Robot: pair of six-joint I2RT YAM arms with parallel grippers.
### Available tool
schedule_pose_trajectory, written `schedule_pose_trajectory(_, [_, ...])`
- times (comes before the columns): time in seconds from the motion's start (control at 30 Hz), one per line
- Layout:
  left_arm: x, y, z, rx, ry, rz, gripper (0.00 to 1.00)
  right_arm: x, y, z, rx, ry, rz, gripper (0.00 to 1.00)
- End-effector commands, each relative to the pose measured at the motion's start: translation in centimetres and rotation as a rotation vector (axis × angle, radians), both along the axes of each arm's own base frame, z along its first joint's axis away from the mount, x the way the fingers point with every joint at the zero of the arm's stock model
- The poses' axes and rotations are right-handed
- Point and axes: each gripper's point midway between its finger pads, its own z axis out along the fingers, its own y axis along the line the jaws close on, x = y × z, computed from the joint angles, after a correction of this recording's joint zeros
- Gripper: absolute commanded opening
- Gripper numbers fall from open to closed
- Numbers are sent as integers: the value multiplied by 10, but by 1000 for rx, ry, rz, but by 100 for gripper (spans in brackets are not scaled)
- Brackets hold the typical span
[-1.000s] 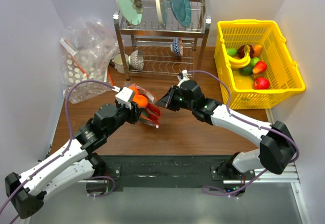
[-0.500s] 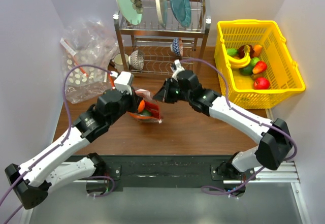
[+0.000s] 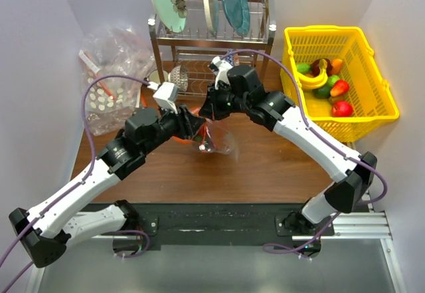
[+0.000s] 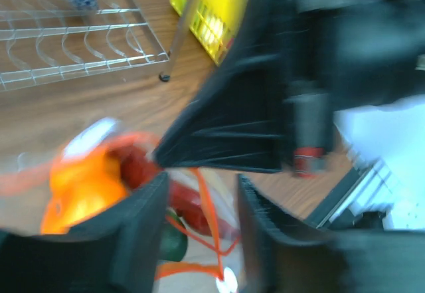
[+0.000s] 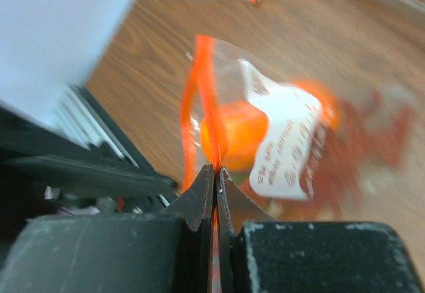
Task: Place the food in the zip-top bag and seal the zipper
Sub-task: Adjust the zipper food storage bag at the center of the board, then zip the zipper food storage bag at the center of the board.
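The zip-top bag [image 3: 224, 145] hangs over the middle of the table with the food inside. My right gripper [image 5: 216, 171] is shut on the zipper [image 5: 208, 117], the red strip at the bag's top edge. In the right wrist view the orange [image 5: 240, 131], the white label [image 5: 285, 143] and the blurred red lobster [image 5: 362, 148] show through the plastic. My left gripper [image 4: 202, 188] is open, its fingers [image 4: 136, 236] on either side of the bag's edge without pinching it. The orange [image 4: 78, 190], lobster [image 4: 194, 210] and dark green fruit [image 4: 171, 241] lie just past them.
A dish rack [image 3: 211, 47] with plates and bowls stands behind the bag. A yellow basket [image 3: 378, 100] of toy fruit sits at the back right. A heap of clear dotted bags [image 3: 109, 84] fills the back left corner.
My right gripper has carried the bag's top edge back and left, lifting it. The left gripper followed back and right, and now stands open around the edge.
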Motion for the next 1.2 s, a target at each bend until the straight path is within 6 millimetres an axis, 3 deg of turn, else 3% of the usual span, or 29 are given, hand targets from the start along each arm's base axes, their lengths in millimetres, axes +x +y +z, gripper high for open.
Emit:
schedule_pose_trajectory(0.0, [-14,-8,28,206,-270,-224,60,3,-5,-3,-43,-10,15,0])
schedule_pose_trajectory(0.13, [-28,0,38,346,-497,-336,66,5,-1,1,-12,9,41,0])
schedule_pose_trajectory(0.33, [-52,1,49,402,-722,-464,61,18,-8,8,43,60,69,0])
schedule_pose_trajectory(0.5, [-77,-20,17,430,-756,-721,56,25,-15,14,117,134,100,0])
schedule_pose_trajectory(0.53, [-81,-26,7,423,-742,-778,53,28,-16,14,122,138,95,0])
schedule_pose_trajectory(0.57, [-81,-29,1,427,-738,-798,41,29,-17,16,127,137,95,0])
schedule_pose_trajectory(0.67, [-67,-35,-27,501,-706,-786,36,31,-18,18,139,143,98,0])
schedule_pose_trajectory(0.77, [-52,-33,-45,601,-740,-751,43,30,-17,18,152,157,113,0])
schedule_pose_trajectory(1.0, [-28,-33,-72,722,-714,-728,49,31,-15,13,167,183,125,0])
schedule_pose_trajectory(1.17, [-16,-31,-75,733,-712,-654,52,30,-14,11,178,192,130,0])
